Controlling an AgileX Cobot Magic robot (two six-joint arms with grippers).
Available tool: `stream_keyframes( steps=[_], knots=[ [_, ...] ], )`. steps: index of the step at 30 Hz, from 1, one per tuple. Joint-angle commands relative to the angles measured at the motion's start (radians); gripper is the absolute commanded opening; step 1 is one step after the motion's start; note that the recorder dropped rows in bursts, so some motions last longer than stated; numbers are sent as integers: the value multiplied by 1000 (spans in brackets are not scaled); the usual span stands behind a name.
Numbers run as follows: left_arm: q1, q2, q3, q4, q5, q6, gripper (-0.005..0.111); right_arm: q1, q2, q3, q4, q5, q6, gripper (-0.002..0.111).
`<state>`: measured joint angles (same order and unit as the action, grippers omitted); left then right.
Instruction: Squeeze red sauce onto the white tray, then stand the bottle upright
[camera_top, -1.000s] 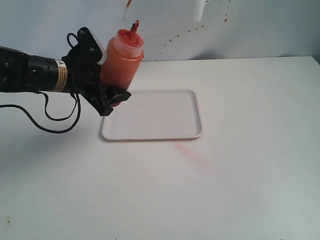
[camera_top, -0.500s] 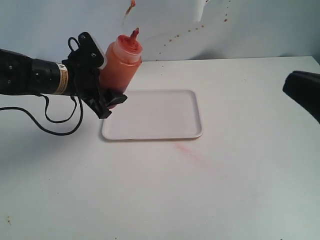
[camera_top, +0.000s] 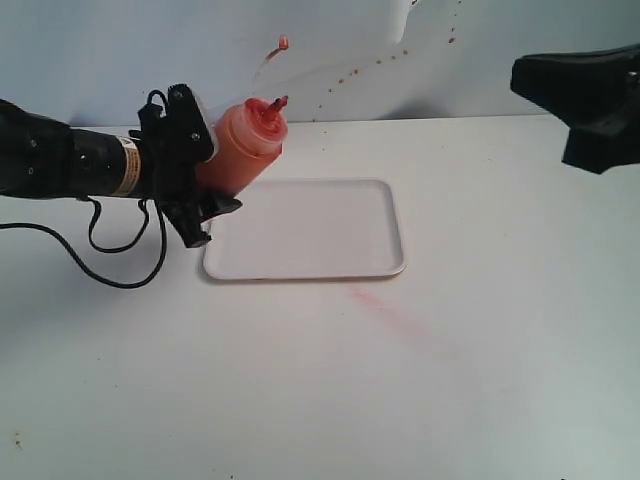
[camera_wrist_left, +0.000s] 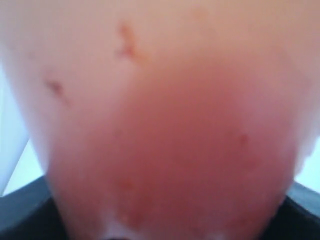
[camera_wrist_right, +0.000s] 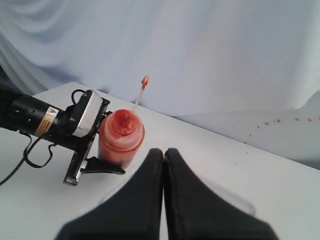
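Translucent orange-red plastic squeeze bottle (camera_top: 240, 155) held tilted by the far-left corner of the flat white rectangular plastic tray (camera_top: 310, 232), nozzle leaning trayward, probably lining up the squeeze. Left gripper (camera_top: 212, 172) jaws grasp its body. Right gripper (camera_wrist_right: 164, 152) jaws clenched, empty, well right of tray.

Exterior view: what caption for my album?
Left gripper holds the bottle tilted by the bare white tray.

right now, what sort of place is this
Probably a robot test bench rather than a kitchen: a plain white table, a draped, red-speckled backdrop, and only a tray and a bottle in use.
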<state>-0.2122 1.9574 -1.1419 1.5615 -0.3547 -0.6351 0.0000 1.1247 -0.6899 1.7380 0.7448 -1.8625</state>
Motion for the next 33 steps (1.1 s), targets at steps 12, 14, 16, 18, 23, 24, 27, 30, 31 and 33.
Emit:
stream_keyframes(
  steps=[12,14,16,18,23,24,27,30,31,33],
  knots=[
    [-9,-14,-176,-30,202,211,0,2,380,-299,-7,-74,-94,0],
    [-23,-14,-183,-30,239,305,0,2,432,-333,-7,-76,-94,0],
    [-40,-14,-187,-30,299,410,0,2,474,-351,-7,-76,-94,0],
    [-56,-14,-196,-30,348,467,0,2,510,-355,6,-76,-112,0],
    [-60,-14,-244,-30,374,509,0,2,596,-366,6,-72,-214,0],
    [-60,-14,-255,-30,378,515,0,2,610,-370,6,-72,-222,0],
    [-60,-14,-291,-26,392,551,0,2,651,-404,6,-77,-257,0],
    [-60,-14,-302,45,409,592,0,2,682,-441,6,-79,-261,0],
    [-60,-12,-306,75,409,592,0,2,688,-447,6,-79,-259,0],
    [-60,-12,-313,110,416,592,0,2,694,-454,6,-77,-259,0]
  ],
)
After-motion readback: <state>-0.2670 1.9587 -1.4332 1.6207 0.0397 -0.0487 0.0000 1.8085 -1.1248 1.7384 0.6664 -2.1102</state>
